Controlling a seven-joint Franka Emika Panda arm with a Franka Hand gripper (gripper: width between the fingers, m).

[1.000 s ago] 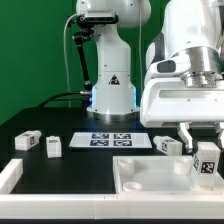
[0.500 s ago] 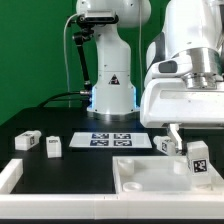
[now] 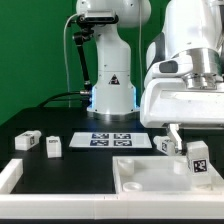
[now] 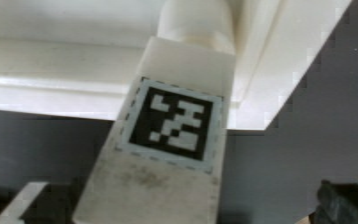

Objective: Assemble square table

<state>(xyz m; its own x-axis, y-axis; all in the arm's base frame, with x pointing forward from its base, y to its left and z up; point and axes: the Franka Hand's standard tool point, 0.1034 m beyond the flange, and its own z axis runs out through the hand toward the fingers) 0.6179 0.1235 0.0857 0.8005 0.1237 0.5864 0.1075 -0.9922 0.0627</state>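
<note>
**Black table, green backdrop: pincer spread around an upright leg**

The arm's wrist is held pointing down at a slant over the end of the square table slab on the exterior view's right. The gripper is seen with its fingers apart. A tagged leg stands upright between them, untouched. A second leg is seen near the marker board.

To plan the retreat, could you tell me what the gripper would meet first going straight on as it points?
Probably the small white blocky tagged leg inside the open gripper, standing on the white plastic square slab; depth unclear.
</note>
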